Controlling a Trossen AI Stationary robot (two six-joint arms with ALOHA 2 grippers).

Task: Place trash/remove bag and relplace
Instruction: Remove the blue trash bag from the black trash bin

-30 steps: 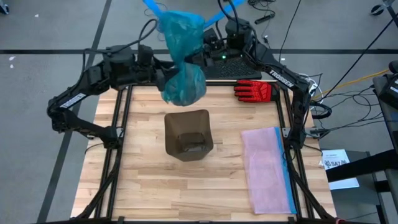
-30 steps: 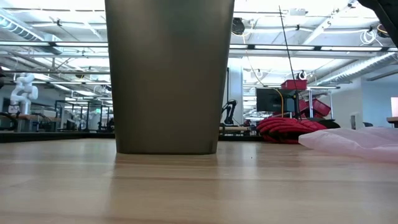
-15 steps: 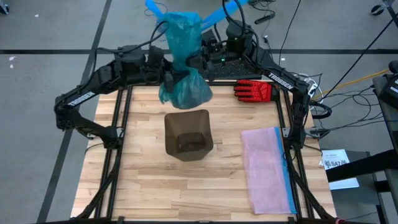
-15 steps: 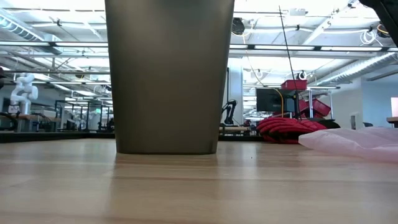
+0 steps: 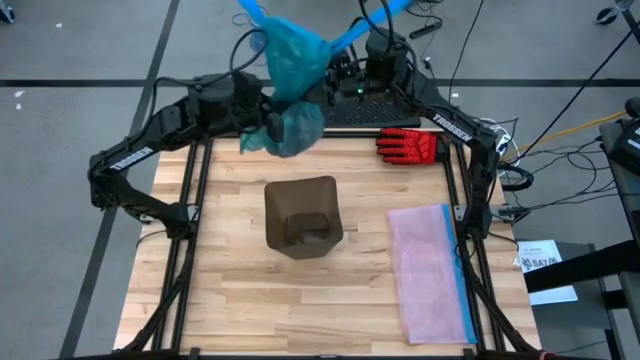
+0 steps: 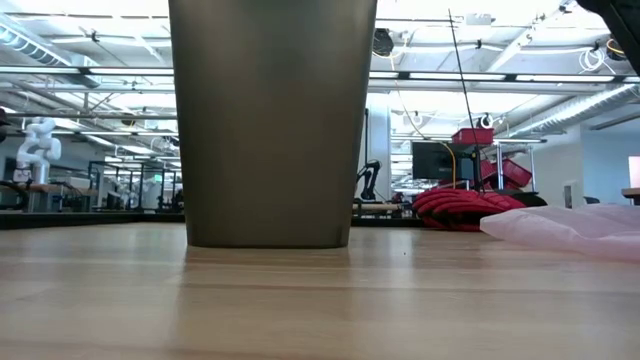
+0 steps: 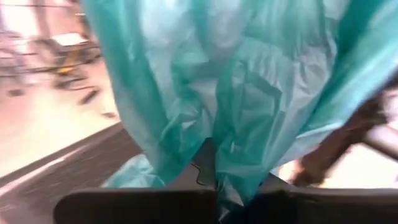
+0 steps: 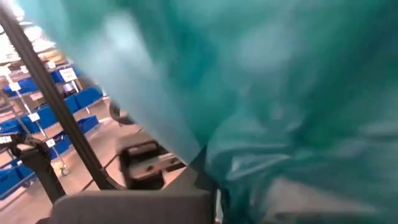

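White "TROSSEN" lettering ran along the right arm (image 5: 452,122), and the same lettering showed on the left arm (image 5: 125,158). The only other text legible was part of the large print on the white sheet beside the table.

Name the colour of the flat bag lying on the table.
Pale pink bag with a blue edge, clearest in the high view.

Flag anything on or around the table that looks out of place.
The red-and-black glove at the table's far edge has no part in the bin job. The bin stands unlined, and the teal bag hangs bunched above the far edge, pinched by both grippers.
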